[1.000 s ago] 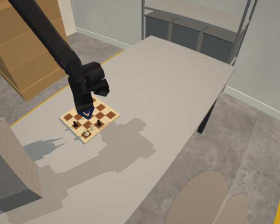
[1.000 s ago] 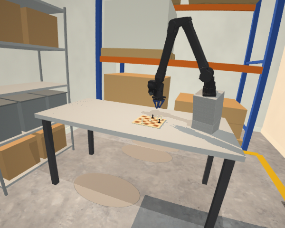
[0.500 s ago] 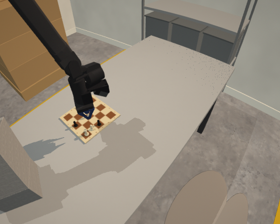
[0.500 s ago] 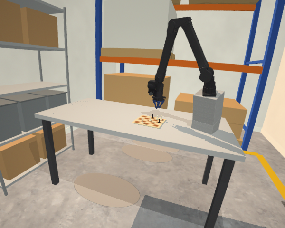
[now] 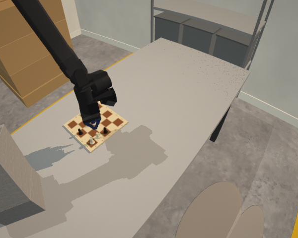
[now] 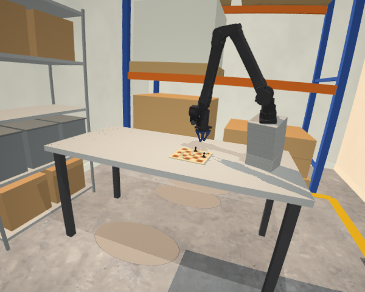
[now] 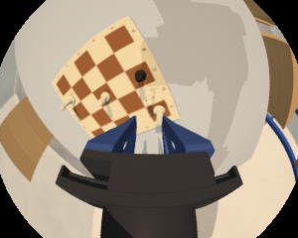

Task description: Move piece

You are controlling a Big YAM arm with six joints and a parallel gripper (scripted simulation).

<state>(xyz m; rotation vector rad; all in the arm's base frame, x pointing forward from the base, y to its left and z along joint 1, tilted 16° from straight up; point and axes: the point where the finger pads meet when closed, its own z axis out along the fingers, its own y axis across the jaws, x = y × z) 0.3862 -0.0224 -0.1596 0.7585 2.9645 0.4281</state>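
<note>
A small chessboard lies on the table near the arm's side. Two black pieces and two white pieces stand on its near rows. Another white piece shows in the gap between my blue fingers. My gripper hangs a little above the board with its fingers partly open, and I see nothing clamped in them. The arm hides the squares behind it in the top view. I cannot read the square labels.
A grey block pedestal carrying the arm's base stands on the table beside the board. Shelving with grey bins stands beyond the far table end. Cardboard boxes are stacked behind the arm.
</note>
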